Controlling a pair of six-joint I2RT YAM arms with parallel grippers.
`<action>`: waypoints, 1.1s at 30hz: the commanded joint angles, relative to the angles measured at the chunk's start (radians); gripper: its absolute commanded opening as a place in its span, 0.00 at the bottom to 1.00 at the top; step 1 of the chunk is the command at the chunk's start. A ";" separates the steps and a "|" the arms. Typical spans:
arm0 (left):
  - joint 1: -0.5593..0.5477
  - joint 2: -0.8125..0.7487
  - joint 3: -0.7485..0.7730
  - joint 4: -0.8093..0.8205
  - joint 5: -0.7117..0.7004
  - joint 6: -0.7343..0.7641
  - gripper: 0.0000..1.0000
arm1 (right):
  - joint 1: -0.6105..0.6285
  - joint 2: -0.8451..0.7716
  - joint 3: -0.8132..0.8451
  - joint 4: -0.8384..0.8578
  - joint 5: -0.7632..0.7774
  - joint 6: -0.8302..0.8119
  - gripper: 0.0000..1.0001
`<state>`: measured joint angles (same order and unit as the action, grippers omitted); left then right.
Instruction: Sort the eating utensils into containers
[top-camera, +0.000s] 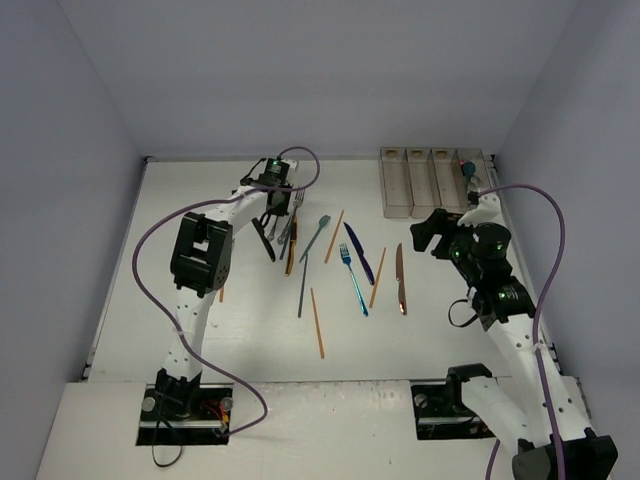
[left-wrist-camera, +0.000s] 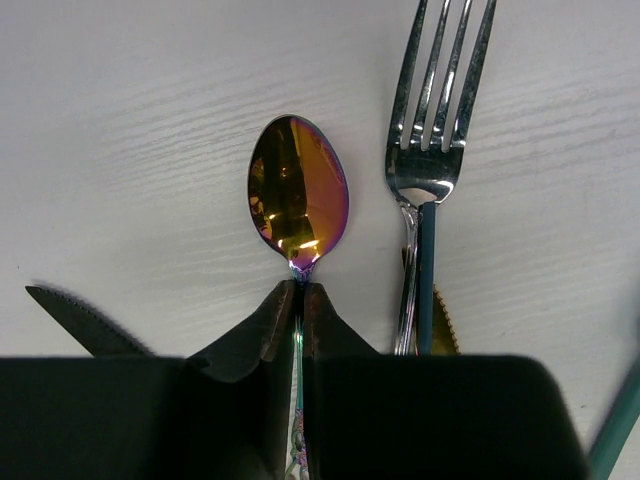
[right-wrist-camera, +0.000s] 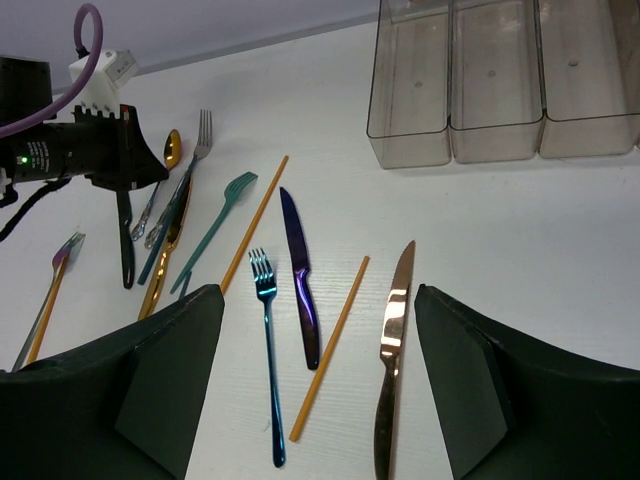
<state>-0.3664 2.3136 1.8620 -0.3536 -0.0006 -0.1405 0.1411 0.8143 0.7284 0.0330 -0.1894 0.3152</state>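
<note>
My left gripper (left-wrist-camera: 300, 288) is shut on the handle of an iridescent purple-gold spoon (left-wrist-camera: 298, 190), low over the table at the back left (top-camera: 279, 200). A silver fork (left-wrist-camera: 435, 100) lies just right of the spoon. My right gripper (right-wrist-camera: 318, 300) (top-camera: 432, 235) is open and empty, hovering above a copper knife (right-wrist-camera: 392, 350), a purple knife (right-wrist-camera: 300, 270), a blue fork (right-wrist-camera: 268, 350) and an orange chopstick (right-wrist-camera: 330, 345). In the top view it is below the containers. The clear containers (top-camera: 435, 180) stand at the back right, with a utensil (top-camera: 468, 170) in the rightmost one.
More utensils lie around the middle: a teal fork (top-camera: 315, 238), a black knife (top-camera: 264, 240), a gold knife (right-wrist-camera: 165, 260), two more chopsticks (top-camera: 316, 322) (top-camera: 334, 236). Another fork (right-wrist-camera: 50, 290) lies at the far left. White walls enclose the table.
</note>
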 joint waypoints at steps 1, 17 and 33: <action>0.001 -0.032 0.036 -0.043 0.000 -0.009 0.00 | 0.024 0.014 0.024 0.048 -0.012 0.014 0.75; -0.032 -0.565 -0.232 0.262 0.196 -0.556 0.00 | 0.429 0.213 0.200 0.081 0.148 0.041 0.78; -0.200 -0.801 -0.484 0.505 0.169 -0.810 0.00 | 0.607 0.471 0.391 0.174 0.316 0.053 0.77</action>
<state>-0.5401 1.6118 1.3603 0.0231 0.1823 -0.9000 0.7394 1.2534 1.0431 0.1095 0.0607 0.3522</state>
